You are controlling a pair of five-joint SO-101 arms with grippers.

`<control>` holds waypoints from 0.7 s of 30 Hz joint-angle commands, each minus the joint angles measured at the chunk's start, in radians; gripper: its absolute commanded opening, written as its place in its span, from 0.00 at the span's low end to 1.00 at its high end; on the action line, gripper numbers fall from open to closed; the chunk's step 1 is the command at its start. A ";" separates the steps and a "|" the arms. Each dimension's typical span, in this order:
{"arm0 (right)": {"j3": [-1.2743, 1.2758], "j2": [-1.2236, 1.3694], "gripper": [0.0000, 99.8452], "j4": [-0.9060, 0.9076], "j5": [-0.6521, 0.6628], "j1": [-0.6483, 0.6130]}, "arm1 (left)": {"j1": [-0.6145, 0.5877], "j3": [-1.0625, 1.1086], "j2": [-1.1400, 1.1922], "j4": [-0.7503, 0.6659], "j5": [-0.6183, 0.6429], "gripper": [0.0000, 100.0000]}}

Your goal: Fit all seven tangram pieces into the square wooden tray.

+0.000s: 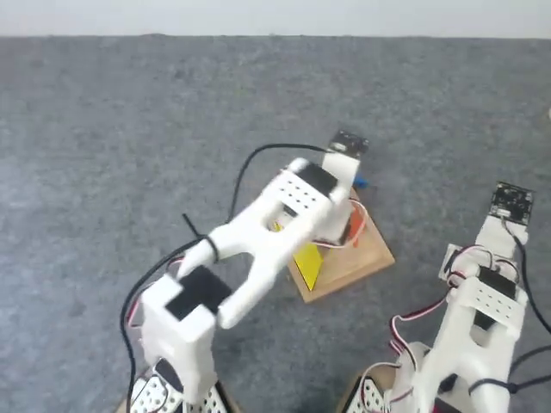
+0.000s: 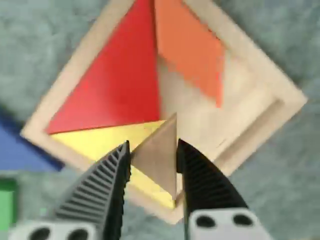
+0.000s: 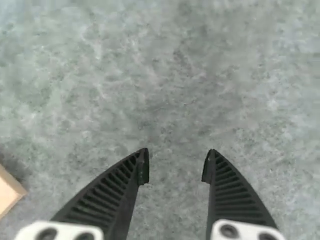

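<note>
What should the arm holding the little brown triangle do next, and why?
Probably lower it a little. The jaws of the left arm are shut on the small brown wooden triangle, held over the square wooden tray where bare wood shows beside the large red triangle and yellow triangle. Setting it down there looks right.

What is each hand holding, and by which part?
The left hand grips a tan triangle by its two sides; the right hand holds nothing.

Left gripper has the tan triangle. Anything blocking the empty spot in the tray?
Nothing visible lies on the bare floor of the tray beside the tan triangle. The triangle itself hangs partly over the yellow piece; the red piece and orange piece border the gap.
</note>
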 commanded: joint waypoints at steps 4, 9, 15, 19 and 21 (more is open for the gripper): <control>-0.044 -0.030 0.18 -0.024 -0.028 0.033 | 0.052 -0.151 0.098 -0.025 0.094 0.04; -0.044 -0.030 0.18 -0.024 -0.028 0.031 | 0.057 -0.216 0.153 -0.025 0.169 0.05; -0.044 -0.030 0.18 -0.024 -0.028 0.031 | 0.055 -0.259 0.189 -0.023 0.242 0.20; -0.044 -0.030 0.18 -0.022 -0.028 0.031 | 0.055 -0.259 0.190 -0.034 0.272 0.24; -0.044 -0.030 0.19 -0.022 -0.028 0.031 | 0.052 -0.259 0.190 -0.038 0.281 0.24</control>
